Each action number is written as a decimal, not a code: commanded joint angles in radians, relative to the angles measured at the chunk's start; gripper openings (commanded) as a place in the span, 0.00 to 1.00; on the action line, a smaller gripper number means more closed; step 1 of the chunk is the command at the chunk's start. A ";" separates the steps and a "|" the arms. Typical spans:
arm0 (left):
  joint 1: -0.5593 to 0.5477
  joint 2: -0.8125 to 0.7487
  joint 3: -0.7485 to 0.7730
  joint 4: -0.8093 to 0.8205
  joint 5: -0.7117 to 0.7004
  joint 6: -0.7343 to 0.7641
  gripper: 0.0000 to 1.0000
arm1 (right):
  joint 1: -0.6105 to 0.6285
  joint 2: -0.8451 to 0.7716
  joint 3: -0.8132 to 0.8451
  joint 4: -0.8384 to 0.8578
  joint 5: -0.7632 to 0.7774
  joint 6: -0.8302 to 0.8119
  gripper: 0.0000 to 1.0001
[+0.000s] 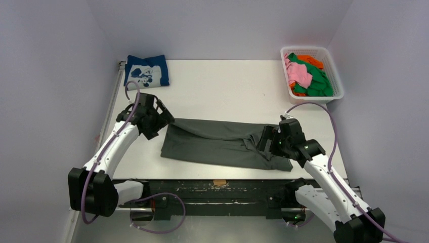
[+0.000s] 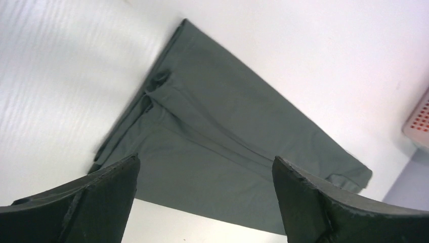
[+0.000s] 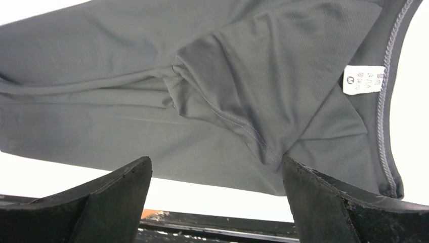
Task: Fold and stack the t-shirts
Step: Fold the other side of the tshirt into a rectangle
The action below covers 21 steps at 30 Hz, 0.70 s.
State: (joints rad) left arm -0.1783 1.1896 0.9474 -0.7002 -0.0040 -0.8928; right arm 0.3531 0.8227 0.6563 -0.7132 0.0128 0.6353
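The dark grey t-shirt (image 1: 222, 144) is seen whole from high above and behind its near edge by the top camera. It is viewed closely lengthwise from its left end by the left wrist camera, and steeply downward over its right end by the right. Its cloth is shared by all three.

We reach our left arm (image 1: 114, 147) forward to the left end of the dark grey t-shirt (image 1: 212, 147), the left gripper (image 1: 163, 118) there with fingers spread wide, holding nothing. Our right arm (image 1: 324, 177) angles inward to the shirt's right end, the right gripper (image 1: 265, 142) likewise parted and empty.
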 commanded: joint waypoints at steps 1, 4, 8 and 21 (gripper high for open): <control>-0.014 0.063 0.133 0.097 0.105 0.030 1.00 | 0.001 0.065 0.054 0.076 0.041 0.086 0.99; -0.032 0.097 0.142 0.142 0.104 0.030 1.00 | 0.001 0.105 0.054 0.077 0.083 0.112 0.99; -0.036 0.221 0.128 0.214 0.225 0.029 1.00 | 0.001 0.164 0.010 0.088 0.079 0.200 0.99; -0.059 0.476 0.031 0.201 0.250 0.068 1.00 | -0.091 0.623 0.016 0.428 0.018 0.159 0.97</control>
State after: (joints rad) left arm -0.2348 1.6814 1.0214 -0.5056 0.2512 -0.8471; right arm 0.2989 1.2716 0.6231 -0.4610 0.0334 0.8349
